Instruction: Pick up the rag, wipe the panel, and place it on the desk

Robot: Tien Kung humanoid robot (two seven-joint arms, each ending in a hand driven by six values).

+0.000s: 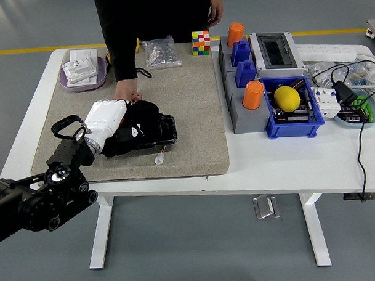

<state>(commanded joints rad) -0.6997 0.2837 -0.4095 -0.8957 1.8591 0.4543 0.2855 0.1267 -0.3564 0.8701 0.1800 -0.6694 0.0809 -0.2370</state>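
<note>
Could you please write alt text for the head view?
The robot's left hand presses a black rag on a beige mat; a person's hand rests just behind it. Bins sit right.

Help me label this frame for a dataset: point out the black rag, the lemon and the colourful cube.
black rag (144,126), head view, on its dark cloth right of the white hand.
lemon (287,98), head view, middle of the yellow fruit.
colourful cube (201,42), head view, its front face.
</note>
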